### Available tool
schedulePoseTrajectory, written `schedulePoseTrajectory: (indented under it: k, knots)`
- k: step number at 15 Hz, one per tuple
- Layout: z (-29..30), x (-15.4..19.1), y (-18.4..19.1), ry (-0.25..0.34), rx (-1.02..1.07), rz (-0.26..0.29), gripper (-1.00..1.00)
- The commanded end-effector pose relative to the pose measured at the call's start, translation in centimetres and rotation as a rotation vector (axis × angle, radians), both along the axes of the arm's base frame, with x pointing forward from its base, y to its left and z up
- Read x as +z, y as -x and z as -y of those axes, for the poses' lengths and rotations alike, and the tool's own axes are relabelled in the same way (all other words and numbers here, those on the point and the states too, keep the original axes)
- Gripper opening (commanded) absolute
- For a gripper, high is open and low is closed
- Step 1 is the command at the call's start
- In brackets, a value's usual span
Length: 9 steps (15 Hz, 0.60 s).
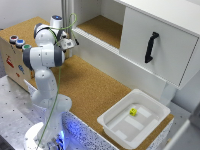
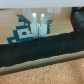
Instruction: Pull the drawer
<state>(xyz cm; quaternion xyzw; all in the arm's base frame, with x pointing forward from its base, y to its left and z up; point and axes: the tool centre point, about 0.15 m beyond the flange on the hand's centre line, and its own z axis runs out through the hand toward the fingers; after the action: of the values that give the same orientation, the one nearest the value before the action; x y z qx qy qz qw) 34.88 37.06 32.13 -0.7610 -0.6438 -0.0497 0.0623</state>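
The drawer (image 1: 157,45) sits in the wooden box at the left in the exterior view, with a black handle (image 1: 151,47) on its face. Whether it is slid out at all I cannot tell, but the fingers are at its handle for the pull. The claw (image 1: 67,43) hangs at about ten o'clock, right at the handle, over the cork table (image 1: 90,90). In the wrist view its fingers (image 2: 35,26) stand close together, nearly pressed shut, pinching nothing. Only pulling remains. A white tray (image 1: 112,120) holding a small yellow block (image 1: 133,111) lies at five o'clock.
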Motion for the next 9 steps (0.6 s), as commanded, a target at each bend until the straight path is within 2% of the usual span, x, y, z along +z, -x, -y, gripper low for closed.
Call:
schedulePoseTrajectory:
  k: [1,9]
  knots:
    - [3.7,-1.9,0.1,0.053,0.001,0.014,-1.0]
    - [8.7,-2.7,-0.5,0.097,-0.019,0.024,-1.0]
